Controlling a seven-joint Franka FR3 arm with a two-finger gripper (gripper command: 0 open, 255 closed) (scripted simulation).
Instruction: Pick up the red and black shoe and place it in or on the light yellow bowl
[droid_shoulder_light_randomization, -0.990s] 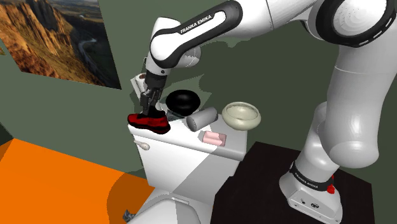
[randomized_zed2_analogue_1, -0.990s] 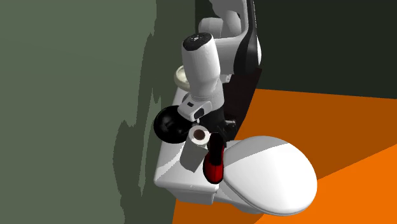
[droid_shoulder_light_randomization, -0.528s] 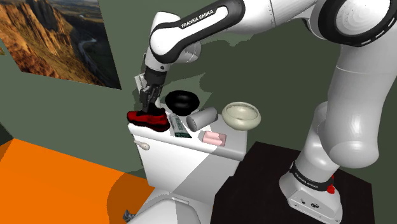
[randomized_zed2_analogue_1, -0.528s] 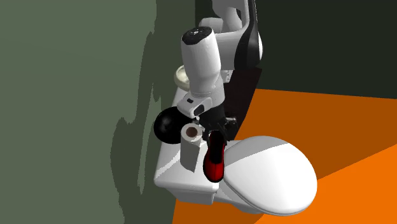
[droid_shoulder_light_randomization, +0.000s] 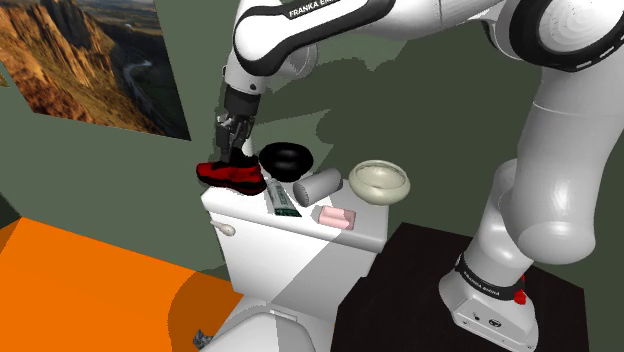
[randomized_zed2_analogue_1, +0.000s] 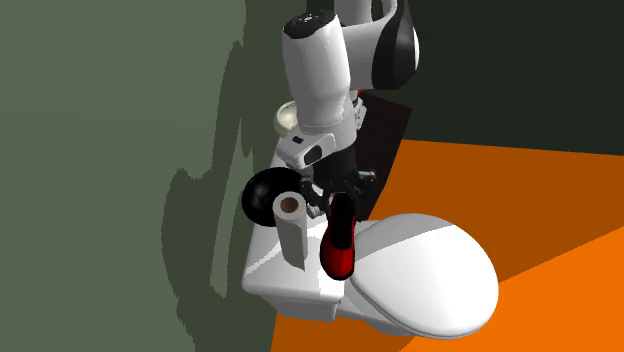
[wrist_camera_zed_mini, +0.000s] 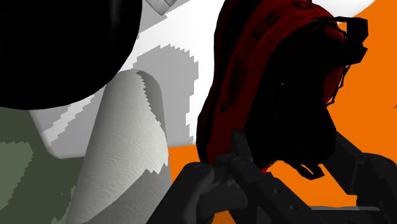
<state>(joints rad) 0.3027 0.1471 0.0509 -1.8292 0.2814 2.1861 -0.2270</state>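
Shoulder view, left to right: landscape picture (droid_shoulder_light_randomization: 80, 60) on the green wall, with orange floor (droid_shoulder_light_randomization: 90, 280) below it. Next is the red and black shoe (droid_shoulder_light_randomization: 231, 176), with the jaws clamped on its upper part from above. It's at the left end of the white toilet tank lid (droid_shoulder_light_randomization: 300, 228), and the sole looks just clear of the lid. The second exterior view agrees: the shoe hangs by the tank's front edge, just beside an upright paper roll (randomized_zed2_analogue_1: 291, 228), and I can't see any contact with the lid. The wrist view has both fingers closed around the shoe's opening.

Just past the shoe, toward the wall, is a black bowl (droid_shoulder_light_randomization: 287, 160). Then a green-and-white tube (droid_shoulder_light_randomization: 281, 198) lying flat, a grey cylinder (droid_shoulder_light_randomization: 318, 186) on its side, and a pink soap bar (droid_shoulder_light_randomization: 337, 217) near the front edge. The light yellow bowl (droid_shoulder_light_randomization: 379, 181) sits upright at the lid's right end, well apart from the shoe. Far right is the arm's black stand (droid_shoulder_light_randomization: 400, 290).
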